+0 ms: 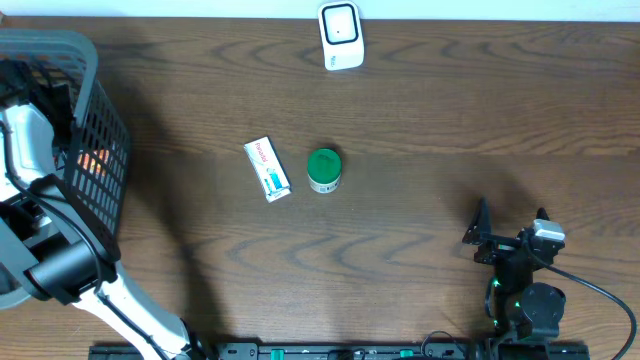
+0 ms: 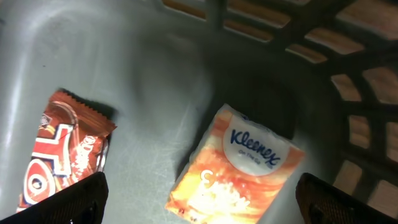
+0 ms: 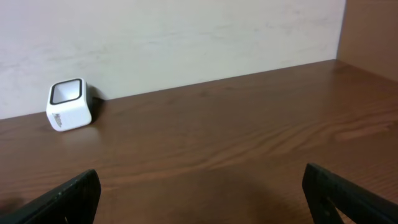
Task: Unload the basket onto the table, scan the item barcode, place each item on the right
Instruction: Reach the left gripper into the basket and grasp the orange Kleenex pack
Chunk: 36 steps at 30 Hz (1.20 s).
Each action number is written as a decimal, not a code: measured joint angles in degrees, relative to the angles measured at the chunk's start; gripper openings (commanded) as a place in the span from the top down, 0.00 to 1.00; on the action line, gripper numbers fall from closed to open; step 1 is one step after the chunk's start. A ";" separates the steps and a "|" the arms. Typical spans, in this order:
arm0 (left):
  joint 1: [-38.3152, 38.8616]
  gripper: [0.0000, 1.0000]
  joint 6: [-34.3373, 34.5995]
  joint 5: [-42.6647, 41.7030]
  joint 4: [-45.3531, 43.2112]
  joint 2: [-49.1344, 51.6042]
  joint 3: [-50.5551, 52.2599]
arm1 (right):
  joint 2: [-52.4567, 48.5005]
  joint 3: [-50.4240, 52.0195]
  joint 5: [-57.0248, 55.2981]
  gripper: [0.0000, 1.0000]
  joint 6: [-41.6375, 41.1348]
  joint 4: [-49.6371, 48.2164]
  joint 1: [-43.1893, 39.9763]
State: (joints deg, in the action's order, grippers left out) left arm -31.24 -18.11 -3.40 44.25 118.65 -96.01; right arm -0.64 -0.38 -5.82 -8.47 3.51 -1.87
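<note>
Left gripper (image 2: 199, 202) hangs spread wide in the basket (image 2: 143, 56), tissue pack (image 2: 239, 165) lower center, candy wrapper (image 2: 62, 155) lower left. Right gripper (image 3: 199, 199) spread and empty too, scanner (image 3: 68, 104) at its view's left.

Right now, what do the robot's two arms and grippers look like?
The left arm has white links with black joints. The right arm is black, with a pale wrist block, small green lights and a black cable. The left gripper and right gripper have black fingers.

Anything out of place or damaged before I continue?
Nothing stands out. The Kleenex pack and snack wrapper lie flat in the basket; the box and green-lidded jar sit side by side on the table.
</note>
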 measured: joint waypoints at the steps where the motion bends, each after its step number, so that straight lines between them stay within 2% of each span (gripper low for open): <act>1: 0.00 0.03 -0.17 -0.02 0.00 0.59 0.00 | 0.00 0.00 0.00 0.01 0.00 0.00 0.00; 11: -0.26 0.03 -1.22 -1.20 -0.72 3.96 -0.02 | 0.00 0.00 0.00 0.01 0.00 0.00 0.00; 13: -0.26 0.06 -1.25 -1.31 -0.74 4.00 -0.02 | 0.00 0.00 0.00 0.01 0.00 0.00 0.00; 15: -0.26 0.16 -1.29 -1.49 -0.79 4.02 -0.02 | 0.00 0.00 0.00 0.01 0.00 0.00 0.00; 18: -0.13 0.42 -1.11 -2.34 -0.66 4.24 -0.02 | 0.00 0.00 0.00 0.01 0.00 0.00 0.00; 21: -0.09 0.59 -1.36 -2.73 -0.42 4.37 -0.02 | 0.00 0.00 0.00 0.01 0.00 0.00 0.00; 28: -0.09 0.64 -1.31 -2.64 -0.46 4.37 -0.09 | 0.00 0.00 0.00 0.01 0.00 0.00 0.00; 36: -0.04 0.64 -1.20 0.42 -0.68 3.58 -0.24 | 0.00 -0.02 0.00 0.01 0.00 0.00 0.00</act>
State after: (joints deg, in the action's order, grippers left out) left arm -31.29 -19.31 -2.98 43.57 122.23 -96.25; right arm -0.64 -0.40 -5.82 -8.47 3.51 -1.87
